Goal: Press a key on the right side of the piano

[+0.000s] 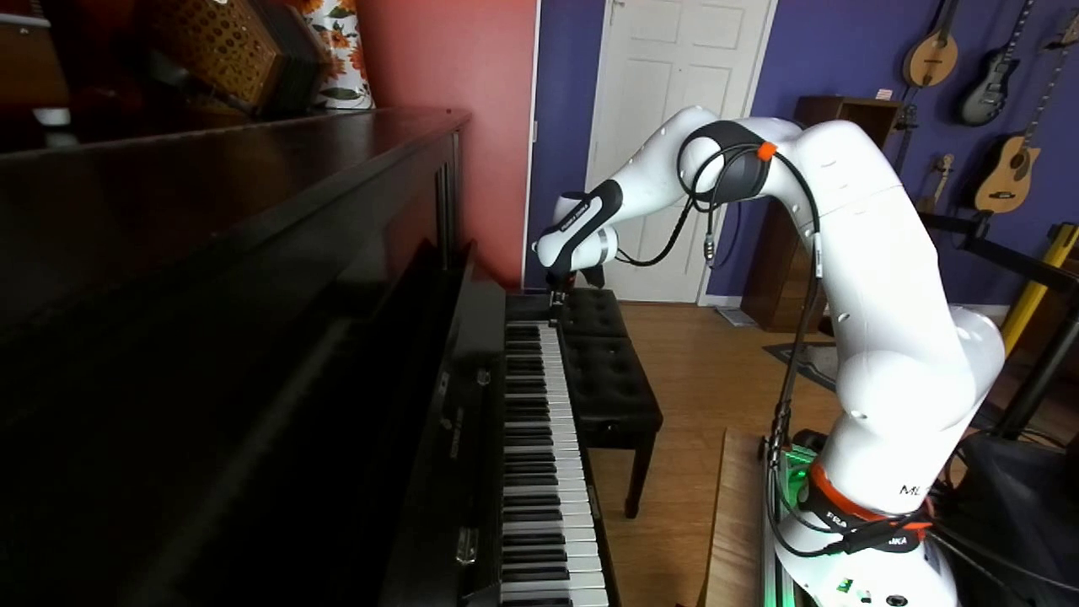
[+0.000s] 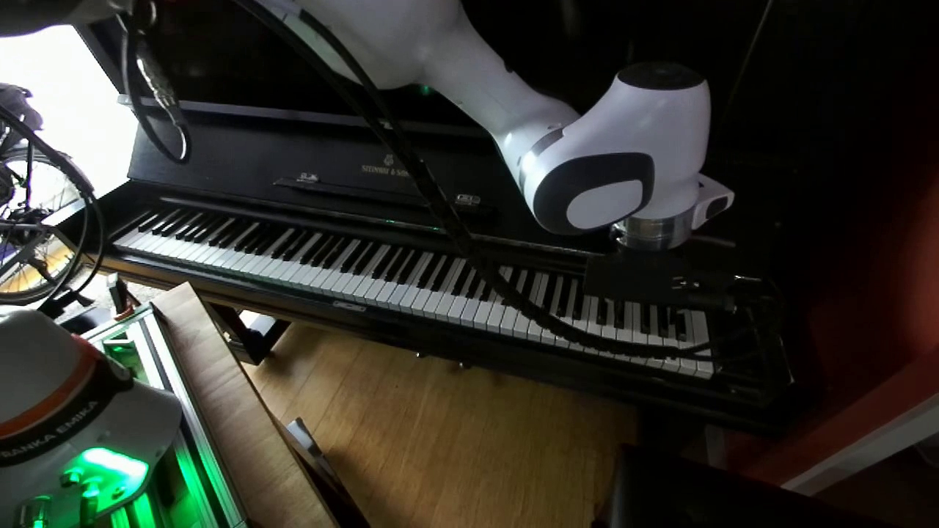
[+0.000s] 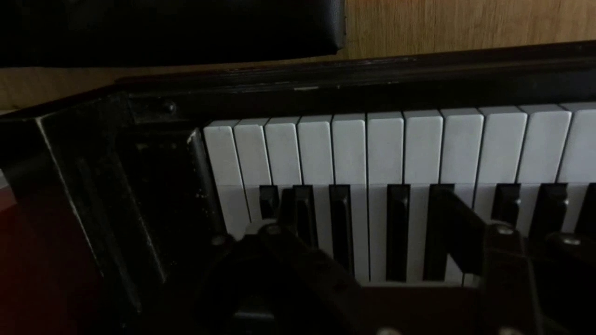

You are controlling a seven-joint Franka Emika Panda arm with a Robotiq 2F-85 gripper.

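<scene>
The piano [image 1: 442, 405] is dark and glossy with one long row of white and black keys [image 1: 539, 447]. The piano [image 2: 293, 158] also shows in an exterior view, with its keys [image 2: 411, 290]. My gripper [image 2: 664, 282] is dark and hangs over the keys at the far right end there; its fingers are hard to make out. In the wrist view the gripper [image 3: 365, 193] has its fingers wide apart with nothing between them. The end keys of the piano [image 3: 385, 149] lie beneath it. The white keys look level. I cannot tell if a fingertip touches a key.
A black padded bench [image 1: 607, 379] stands in front of the piano's end; its edge shows in the wrist view [image 3: 186, 32]. The piano's dark end block [image 3: 172, 181] borders the last key. A red wall [image 2: 880, 315] is close by. A cable [image 2: 469, 249] hangs along the arm.
</scene>
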